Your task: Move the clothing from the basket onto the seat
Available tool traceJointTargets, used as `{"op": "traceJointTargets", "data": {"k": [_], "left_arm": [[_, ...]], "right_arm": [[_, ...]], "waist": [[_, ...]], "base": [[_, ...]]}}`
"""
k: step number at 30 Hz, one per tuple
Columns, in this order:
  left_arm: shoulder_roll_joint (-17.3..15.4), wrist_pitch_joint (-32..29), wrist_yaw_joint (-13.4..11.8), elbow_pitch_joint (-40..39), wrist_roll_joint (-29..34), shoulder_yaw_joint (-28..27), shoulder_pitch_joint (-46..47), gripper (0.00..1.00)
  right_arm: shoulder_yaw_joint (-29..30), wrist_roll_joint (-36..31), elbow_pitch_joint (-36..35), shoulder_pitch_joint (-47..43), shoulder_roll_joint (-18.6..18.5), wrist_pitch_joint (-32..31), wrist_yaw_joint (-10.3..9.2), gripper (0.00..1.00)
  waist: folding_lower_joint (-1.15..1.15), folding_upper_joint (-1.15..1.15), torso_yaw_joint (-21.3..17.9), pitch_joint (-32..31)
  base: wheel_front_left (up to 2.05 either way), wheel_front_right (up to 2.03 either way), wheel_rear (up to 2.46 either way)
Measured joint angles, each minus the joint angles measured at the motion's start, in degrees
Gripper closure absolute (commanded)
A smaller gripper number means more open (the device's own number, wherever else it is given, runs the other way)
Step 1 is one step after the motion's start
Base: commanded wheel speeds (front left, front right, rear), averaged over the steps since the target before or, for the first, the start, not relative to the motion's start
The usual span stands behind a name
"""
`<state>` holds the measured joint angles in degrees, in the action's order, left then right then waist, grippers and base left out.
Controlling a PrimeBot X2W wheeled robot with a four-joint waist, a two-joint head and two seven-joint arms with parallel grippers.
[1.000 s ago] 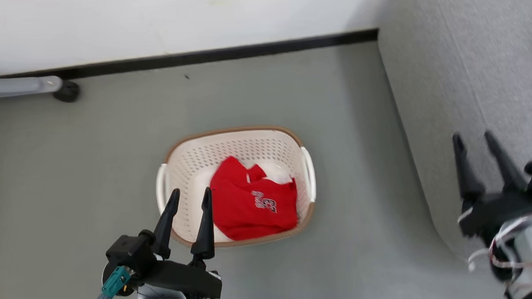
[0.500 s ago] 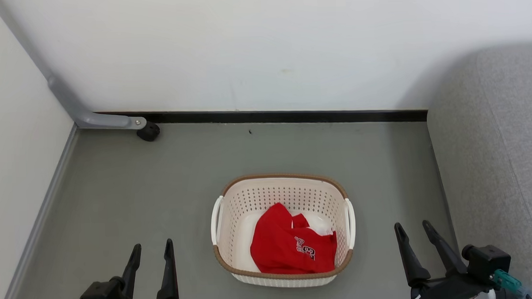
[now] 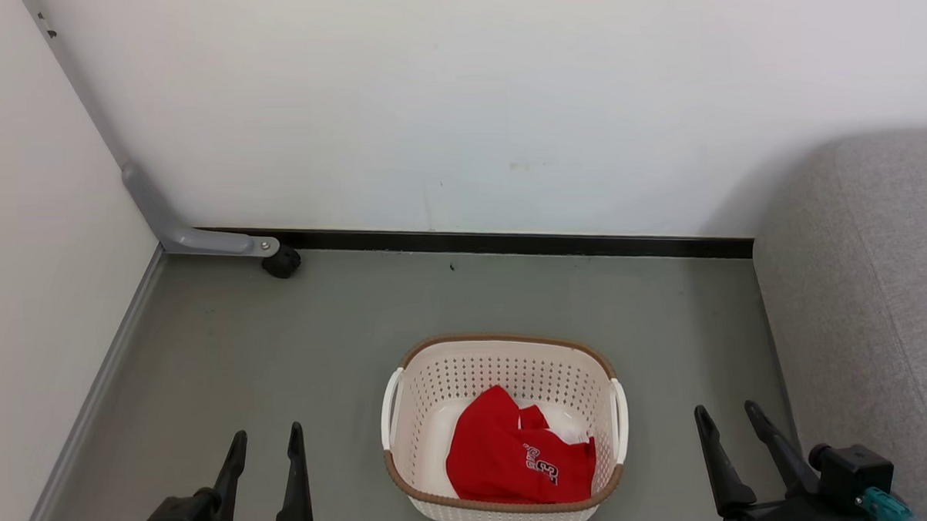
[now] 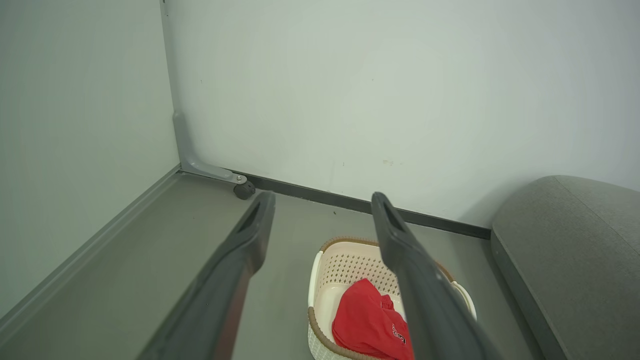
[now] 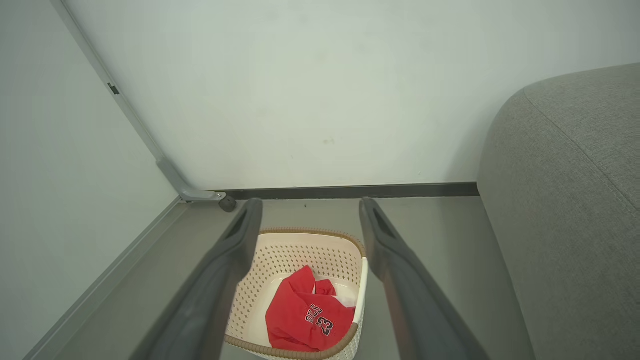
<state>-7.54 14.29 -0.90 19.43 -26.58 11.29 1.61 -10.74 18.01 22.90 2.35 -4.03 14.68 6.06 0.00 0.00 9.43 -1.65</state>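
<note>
two grippers, both empty, both waiting. the left gripper (image 3: 267, 431) sits at the lower left of the head view, its two dark fingers spread and pointing up the frame with nothing between them. the right gripper (image 3: 723, 407) mirrors it at the lower right, fingers likewise parted and leaning a touch to the left. in each wrist view the basket (image 3: 505, 339) sits low in the frame, so i judge both arms are held high and pointed nearly level toward the wall, well apart from the basket on either side.

between them, at the lower middle of the frame, the red clothing (image 3: 509, 463) lies crumpled in the basket's near right part. dark lettering shows on it, and a bit of white peeks out behind. the seat (image 3: 874, 315) runs down the right edge, near the right gripper, with a strip of grey floor (image 3: 282, 359) between it and the basket.

the pick has not begun, i'd say. to do it well, bring one arm over the rim, tip the fingers down and come in from above on the highest red fold. keep off the perforated wall, where a finger could snag. pinch deep enough to gather layers, then lift straight until the cloth clears the rim, or the light basket may come along. the right arm looks the better choice, with the seat on its side.
</note>
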Motion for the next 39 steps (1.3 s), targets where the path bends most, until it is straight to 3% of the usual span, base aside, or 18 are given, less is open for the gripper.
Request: {"op": "traceJointTargets", "data": {"k": [17,39], "left_arm": [[0.94,0.0,2.01,-2.23,1.55,-1.07,-1.76,0.0],[1.75,-0.14,5.53,0.98,5.0,4.42,12.33,0.0]], "right_arm": [[-0.93,-1.9,-3.16,-1.04,0.32,0.0,0.0,0.0],[-10.87,-8.02,-8.05,4.25,0.51,0.01,0.52,0.0]], "waist": [[0.0,0.0,-3.28,2.09],[0.01,0.01,-9.99,17.39]], "base": [[0.0,0.0,0.0],[0.0,0.0,0.0]]}}
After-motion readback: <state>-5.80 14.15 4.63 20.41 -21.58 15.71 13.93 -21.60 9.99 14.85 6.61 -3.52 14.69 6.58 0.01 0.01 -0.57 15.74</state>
